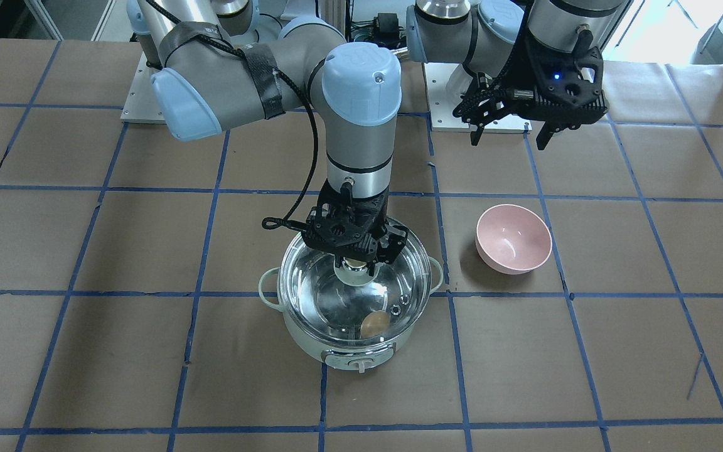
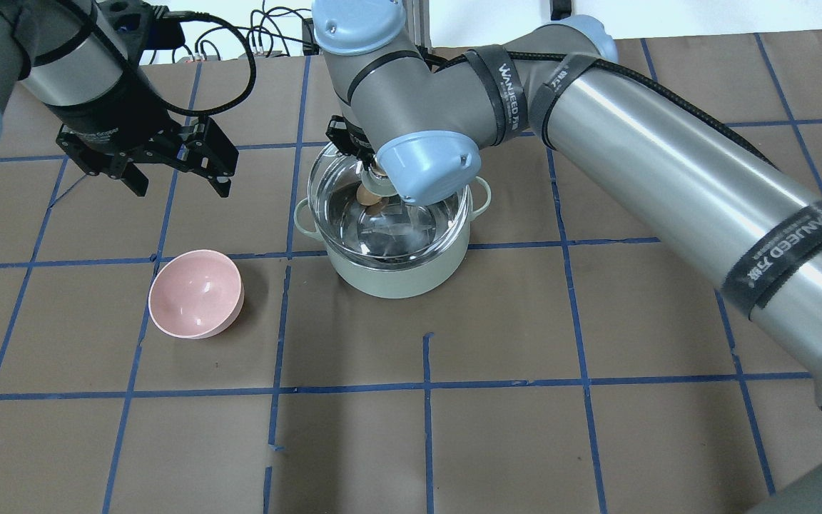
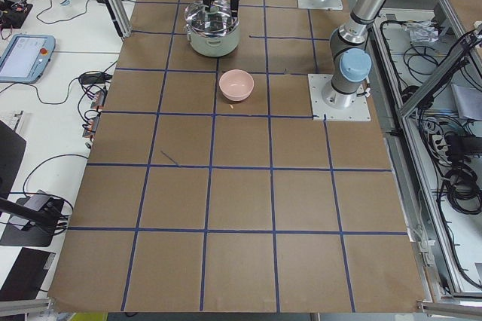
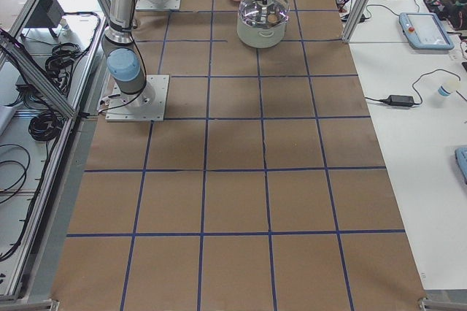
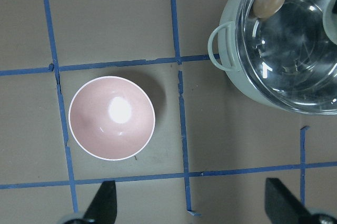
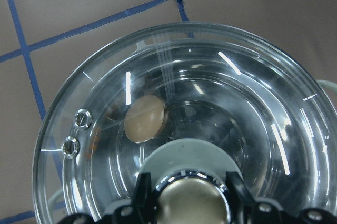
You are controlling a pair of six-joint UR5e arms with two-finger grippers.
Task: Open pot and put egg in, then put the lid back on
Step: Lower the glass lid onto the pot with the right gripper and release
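As far as shows, nearly finishes: pinches the knob (image 6: 187, 205) of the lid (image 1: 317, 282) with the right gripper (image 1: 356, 260), atop the pot (image 1: 302, 348) with the egg (image 1: 374, 323) inside; holds the left gripper (image 1: 509, 139) spread; lacks only release.

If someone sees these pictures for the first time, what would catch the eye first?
The right gripper clamps the knob of the glass lid over the green pot, and a brown egg shows through the glass inside. Beside the pot stands an empty pink bowl, with the open left gripper hanging in the air near it.
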